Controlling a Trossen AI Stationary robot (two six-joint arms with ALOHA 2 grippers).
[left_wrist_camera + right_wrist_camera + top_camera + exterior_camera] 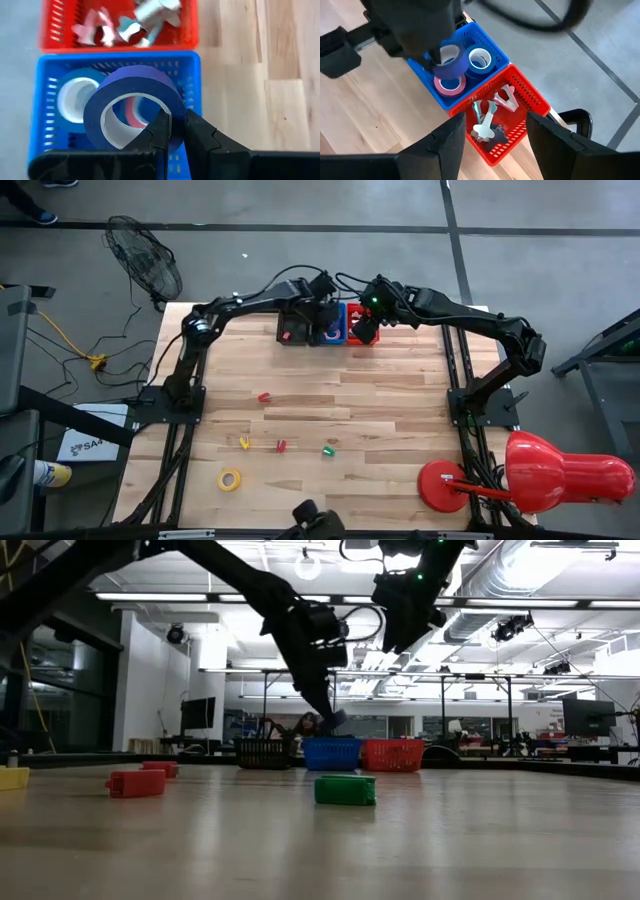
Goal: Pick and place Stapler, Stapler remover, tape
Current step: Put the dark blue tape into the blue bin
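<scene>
Over the far edge of the table, we see the left gripper [172, 131] pinching the wall of a dark blue tape roll [131, 106], one finger inside the ring and one outside, the roll hanging directly above the blue basket [195, 95]. Beneath the held roll lie a lighter blue roll [75, 97] and a pink roll [451, 85]. Just beside it, the right gripper [495, 142] hovers with its fingers half open and empty over the red basket [520, 100], where pale staple removers [487, 122] are heaped.

We judge the roll light and rigid, its smooth band somewhat slick, so the grip across the wall looks sound; a release from here should drop it among its fellows.

Well back from both grippers, toward the near side of the table, a yellow tape roll [230, 479] lies flat alongside small red [264, 396] and green [327, 450] pieces. We would take that ring the same way, through its rim.
</scene>
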